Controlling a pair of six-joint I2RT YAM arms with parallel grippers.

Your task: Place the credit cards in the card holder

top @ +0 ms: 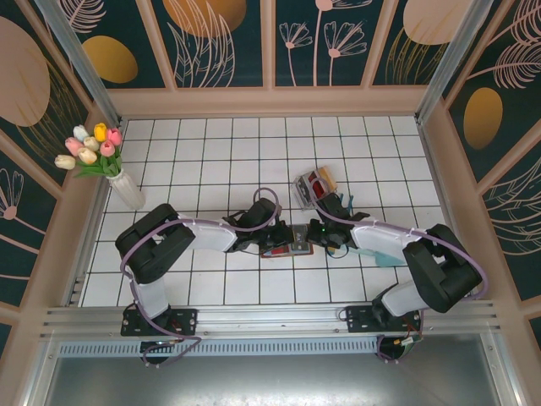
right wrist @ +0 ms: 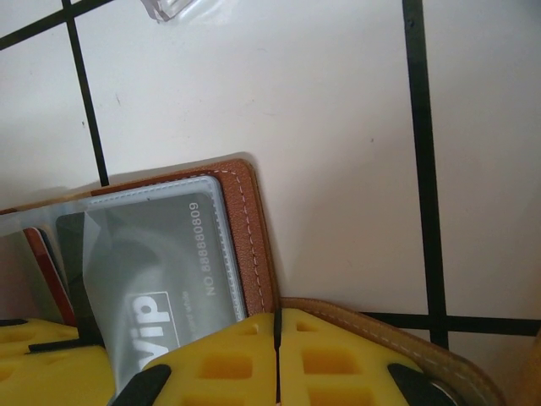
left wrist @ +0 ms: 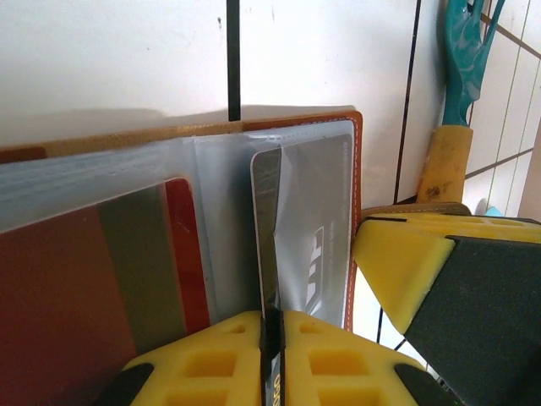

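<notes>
From above, we see the card holder [top: 277, 251] lying open on the tiled table [top: 203, 152], a little toward 6 o'clock from the table's centre. Both arms meet over it.

The left gripper [left wrist: 272, 320] is on the holder's 9 o'clock side. Its yellow fingers are either side of the near edge of a grey card [left wrist: 266, 254], seen almost edge-on. The card's far end sits inside a clear sleeve [left wrist: 220, 211] of the holder, and the right wrist view shows "VIP" printed on it. 1 red card [left wrist: 182, 254] fills the neighbouring sleeve, at 9 o'clock of the grey one.

The right gripper [right wrist: 276, 320] is on the holder's 3 o'clock side, its fingers closed tight against the brown leather flap [right wrist: 380, 331]. We cannot tell whether the flap is pinched between them.

A clear plastic box [top: 314, 188] holding red and tan cards [top: 319, 181] stands at 1 o'clock of the holder, apart from it. A vase of tulips [top: 127, 190] stands at the table's 9 o'clock edge.
</notes>
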